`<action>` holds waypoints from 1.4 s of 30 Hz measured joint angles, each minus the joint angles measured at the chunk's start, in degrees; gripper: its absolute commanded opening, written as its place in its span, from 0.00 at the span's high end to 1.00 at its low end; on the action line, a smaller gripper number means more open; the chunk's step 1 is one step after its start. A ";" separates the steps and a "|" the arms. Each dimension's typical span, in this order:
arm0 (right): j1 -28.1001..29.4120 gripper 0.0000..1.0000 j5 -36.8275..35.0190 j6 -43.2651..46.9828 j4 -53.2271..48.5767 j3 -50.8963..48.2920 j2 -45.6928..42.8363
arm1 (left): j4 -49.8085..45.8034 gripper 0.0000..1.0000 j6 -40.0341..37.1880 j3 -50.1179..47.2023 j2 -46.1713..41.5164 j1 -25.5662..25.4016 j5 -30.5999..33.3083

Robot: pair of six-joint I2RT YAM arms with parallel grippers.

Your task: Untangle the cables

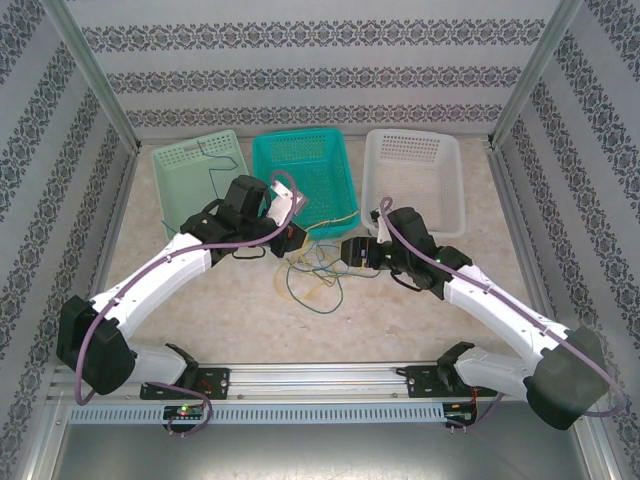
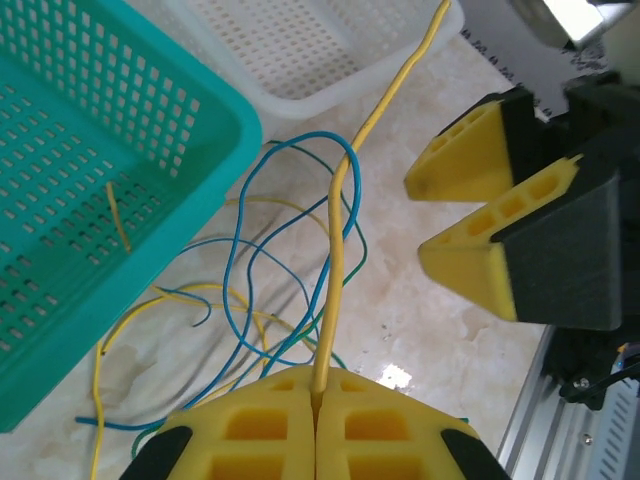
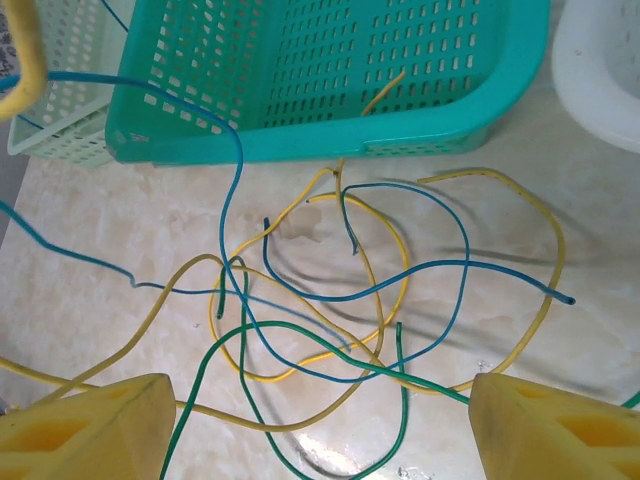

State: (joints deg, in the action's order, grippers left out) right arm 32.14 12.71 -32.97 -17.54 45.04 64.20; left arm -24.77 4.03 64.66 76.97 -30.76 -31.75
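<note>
Left claw (image 2: 316, 395) is clamped on a yellow cable (image 2: 338, 230) that runs up from its tips toward the white basket (image 2: 310, 95). Right claw (image 3: 320, 420) hangs spread wide over the cables (image 3: 240, 268), a loose yellow, blue and green tangle on the table (image 3: 100, 210) just in front of the teal basket (image 3: 300, 143).

Three perforated plastic baskets stand side by side at the far end of the beige marbled desk (image 1: 235, 320): a pale green basket (image 1: 185, 170) on the left, a teal basket (image 1: 312, 160) in the middle, and a white basket (image 1: 415, 165) on the right. Floral-striped wallpaper (image 1: 300, 75) lines the surrounding walls.
</note>
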 measured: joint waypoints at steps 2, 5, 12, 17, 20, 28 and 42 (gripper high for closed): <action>0.00 0.24 0.07 -0.02 0.94 -0.44 0.00 | 0.02 0.95 0.57 0.00 -0.46 0.00 -0.96; 0.15 0.24 0.17 0.02 2.10 -1.07 0.00 | 0.02 0.95 0.81 0.00 -1.42 0.00 -2.25; 1.90 0.23 0.09 0.33 5.62 -1.29 -0.72 | 0.04 0.95 0.98 0.00 -1.84 0.00 -4.07; 5.29 0.23 -1.14 -0.81 12.02 -1.44 -0.74 | 0.35 0.95 1.57 0.00 -1.81 0.00 -4.28; 7.21 0.24 -2.32 -2.12 15.65 -1.79 -0.74 | 0.98 0.95 2.45 0.00 -1.73 0.00 -4.33; 9.57 0.33 -6.78 -4.85 22.16 -2.05 2.38 | 3.43 0.94 4.52 -0.02 -1.16 0.00 -5.62; 10.51 0.86 -14.14 -7.50 28.57 -1.07 10.51 | 8.52 0.94 9.40 -1.55 -1.16 0.00 -7.85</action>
State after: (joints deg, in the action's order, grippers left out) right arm 42.65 -1.43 -40.47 11.03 43.97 74.72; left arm -16.25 13.43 63.11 75.81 -30.76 -39.59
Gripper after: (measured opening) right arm 0.246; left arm 0.058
